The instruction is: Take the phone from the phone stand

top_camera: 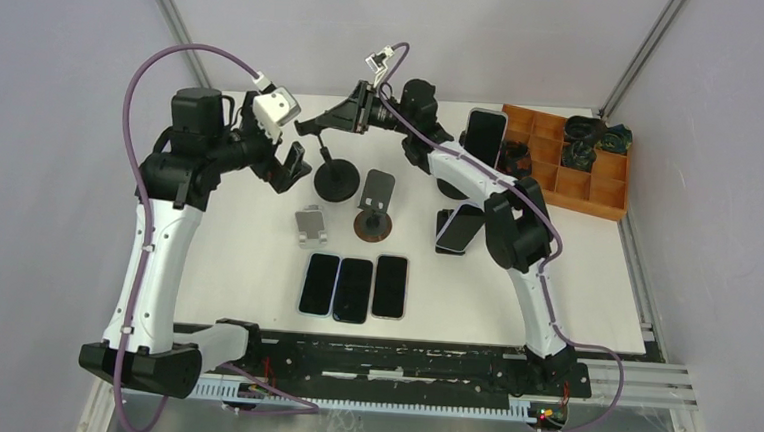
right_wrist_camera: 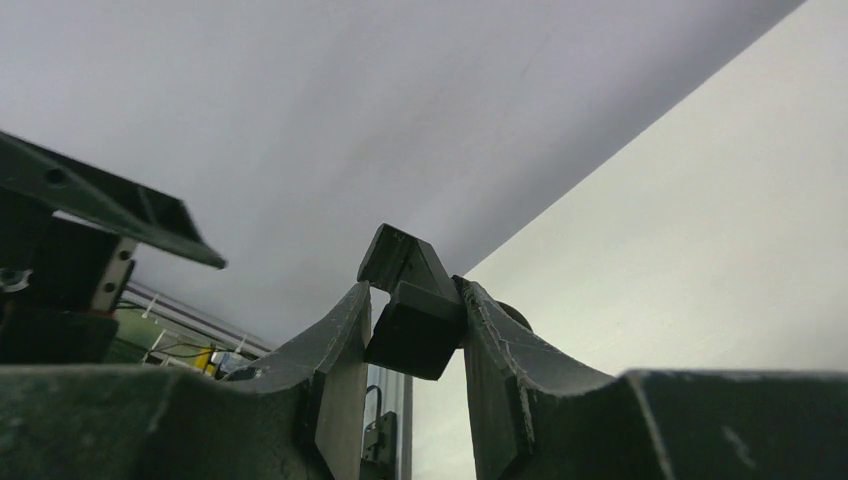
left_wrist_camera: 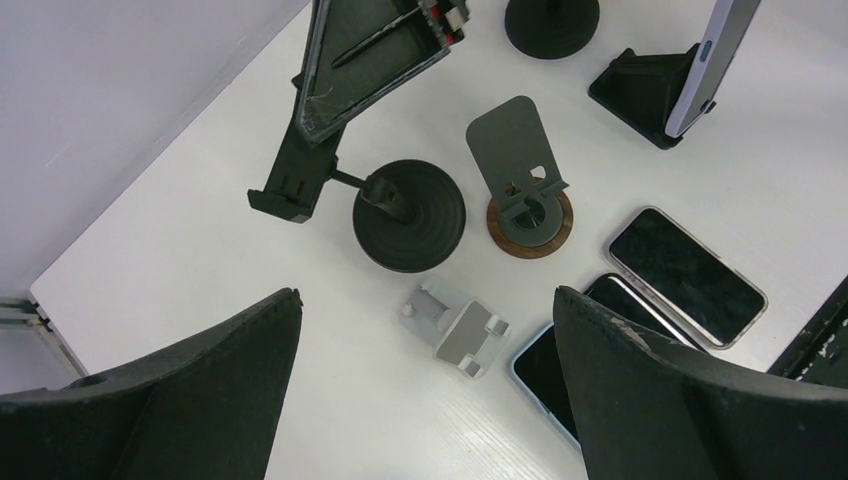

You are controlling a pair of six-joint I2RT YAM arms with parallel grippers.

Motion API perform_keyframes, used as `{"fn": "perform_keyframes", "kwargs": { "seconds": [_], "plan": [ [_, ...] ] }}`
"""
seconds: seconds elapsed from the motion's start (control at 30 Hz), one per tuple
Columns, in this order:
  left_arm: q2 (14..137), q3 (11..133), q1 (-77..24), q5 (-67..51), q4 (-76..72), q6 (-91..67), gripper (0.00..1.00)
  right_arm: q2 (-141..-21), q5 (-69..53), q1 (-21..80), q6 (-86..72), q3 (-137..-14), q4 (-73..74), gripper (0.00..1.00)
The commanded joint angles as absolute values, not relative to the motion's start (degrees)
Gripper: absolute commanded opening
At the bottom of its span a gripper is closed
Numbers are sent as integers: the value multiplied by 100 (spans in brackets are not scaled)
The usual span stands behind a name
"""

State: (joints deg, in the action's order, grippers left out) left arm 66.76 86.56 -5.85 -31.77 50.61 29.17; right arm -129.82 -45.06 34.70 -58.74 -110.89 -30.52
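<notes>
A phone (top_camera: 484,132) leans upright in a black wedge stand just right of mid-table; it also shows in the left wrist view (left_wrist_camera: 712,50). A second phone (top_camera: 459,228) rests on a stand half hidden under my right forearm. My right gripper (top_camera: 322,122) is shut on the cradle head (right_wrist_camera: 412,325) of a black round-base stand (top_camera: 338,181), far from both phones. My left gripper (top_camera: 286,165) is open and empty, hovering above the table with a small white folding stand (left_wrist_camera: 460,325) below its fingers (left_wrist_camera: 230,380).
A grey plate stand on a wooden disc (top_camera: 375,211) stands mid-table. Three phones (top_camera: 353,289) lie flat side by side at the front. A wooden compartment tray (top_camera: 571,167) with black parts sits at the back right. Another round black base (left_wrist_camera: 552,22) is behind.
</notes>
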Motion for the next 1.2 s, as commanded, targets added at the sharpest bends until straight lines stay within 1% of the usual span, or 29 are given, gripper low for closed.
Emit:
{"fn": "perform_keyframes", "kwargs": {
  "seconds": [0.0,0.3,0.6,0.73,0.87,1.1,1.17],
  "plan": [
    [6539,8571,-559,-3481,4824,2567,100,-13322,-4271,3316,-6081,-11721,-3989,0],
    [6548,8371,-554,-3682,4821,2559,100,-13773,-4061,3181,-6229,-11716,-4662,0],
    [6483,8226,-559,-3747,4849,2669,100,-13886,-3996,3115,-6183,-11532,-4708,0],
    [6469,8179,-559,-3791,4856,2689,100,-13973,-3947,3096,-6619,-11510,-5171,0],
    [6453,8167,-555,-3838,4868,2678,100,-14067,-3961,3098,-6662,-11642,-5100,1],
    [6407,8171,-564,-3823,4860,2683,100,-13927,-4005,3043,-6453,-11239,-4926,19],
    [6414,8195,-560,-3826,4855,2649,100,-13911,-4041,3016,-6453,-11196,-4882,32]
  ]
}}
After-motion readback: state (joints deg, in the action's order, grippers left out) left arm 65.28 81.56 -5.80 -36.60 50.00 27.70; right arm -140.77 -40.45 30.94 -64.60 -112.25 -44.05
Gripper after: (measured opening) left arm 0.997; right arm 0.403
